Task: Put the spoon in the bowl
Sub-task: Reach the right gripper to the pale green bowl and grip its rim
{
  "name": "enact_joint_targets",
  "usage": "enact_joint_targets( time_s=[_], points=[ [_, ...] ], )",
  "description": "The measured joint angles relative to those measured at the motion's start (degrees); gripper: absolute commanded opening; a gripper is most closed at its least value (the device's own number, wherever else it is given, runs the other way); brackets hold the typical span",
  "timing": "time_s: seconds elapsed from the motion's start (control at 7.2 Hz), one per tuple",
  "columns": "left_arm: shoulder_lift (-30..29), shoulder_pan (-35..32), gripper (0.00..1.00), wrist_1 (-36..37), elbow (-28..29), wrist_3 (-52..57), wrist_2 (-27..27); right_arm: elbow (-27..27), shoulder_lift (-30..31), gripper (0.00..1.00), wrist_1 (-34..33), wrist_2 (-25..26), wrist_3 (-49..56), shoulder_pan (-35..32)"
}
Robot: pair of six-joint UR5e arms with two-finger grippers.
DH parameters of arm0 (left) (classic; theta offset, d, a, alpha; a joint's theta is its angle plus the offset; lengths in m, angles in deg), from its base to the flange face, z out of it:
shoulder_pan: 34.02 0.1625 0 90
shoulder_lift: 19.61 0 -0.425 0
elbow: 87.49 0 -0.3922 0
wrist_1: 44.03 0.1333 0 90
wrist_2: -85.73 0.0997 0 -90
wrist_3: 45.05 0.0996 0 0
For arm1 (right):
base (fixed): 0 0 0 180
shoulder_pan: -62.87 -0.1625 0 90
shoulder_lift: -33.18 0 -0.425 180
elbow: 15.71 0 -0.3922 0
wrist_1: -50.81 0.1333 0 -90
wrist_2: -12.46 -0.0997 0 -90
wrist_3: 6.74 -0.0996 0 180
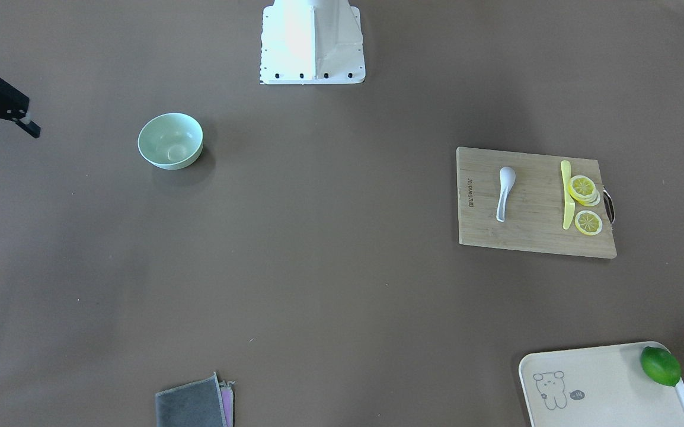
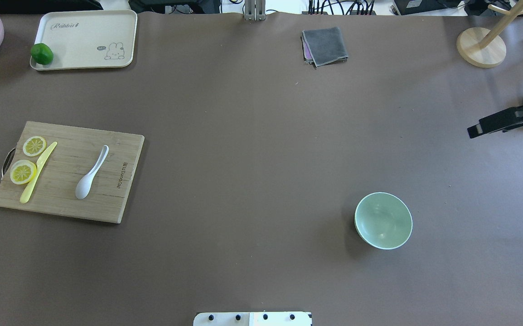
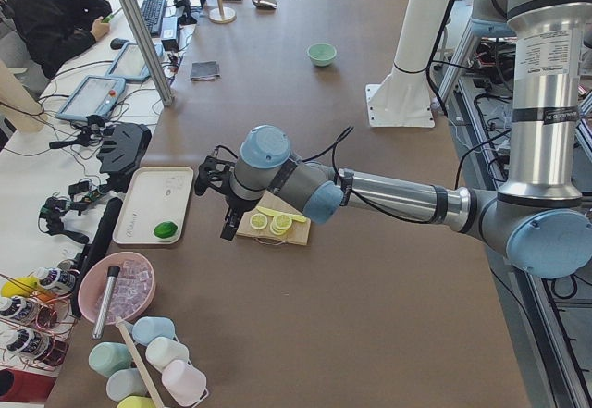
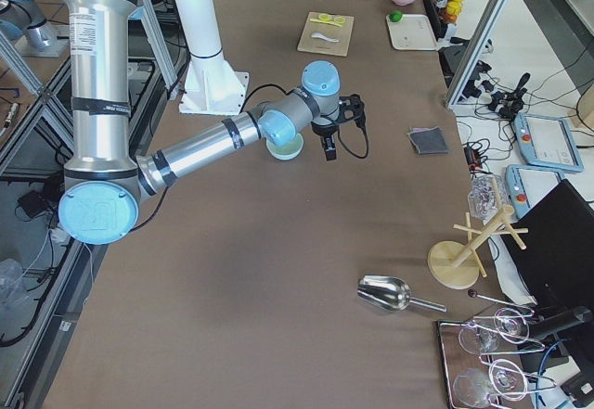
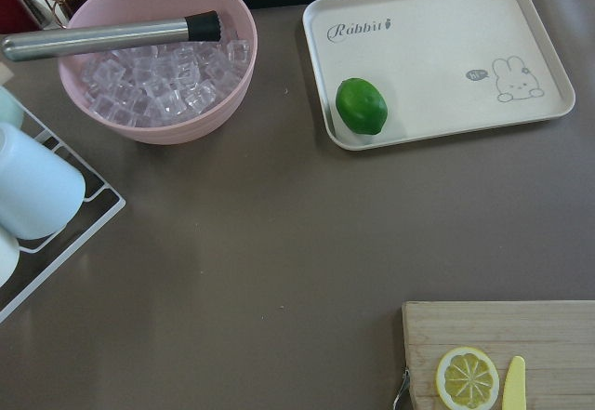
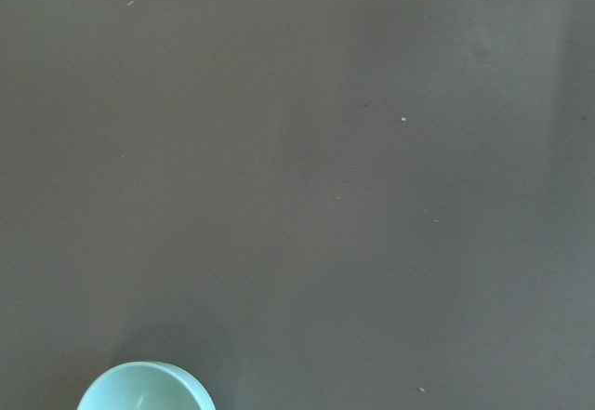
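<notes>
One spoon point(image 1: 505, 193), far from right gripper point(image 1: 10, 142)

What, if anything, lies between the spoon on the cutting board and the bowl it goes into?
Nothing visible. Only cutting board and tabletop lie between the spoon and the bowl; the yellow knife and lemon slices sit on the spoon's other side.

White spoon point(image 2: 90, 174) flat on board, empty mint bowl point(image 2: 383, 220) upright, well apart
</notes>
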Motion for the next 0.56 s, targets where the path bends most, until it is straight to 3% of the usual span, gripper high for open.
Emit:
enact_joint_targets(
  time_s=[0.14,0.56],
  points=[
    [-0.1,0.49,0.98,-0.39,1.17,-0.13,-0.01,-0.1,-0.76,1.0,1.57,4.49,-1.55,5.8],
    [0.24,0.77,0.98,-2.83,3.41,-0.35,0.06,-0.77,-0.5,1.0,2.76,11.68,-5.79,17.86]
  ],
)
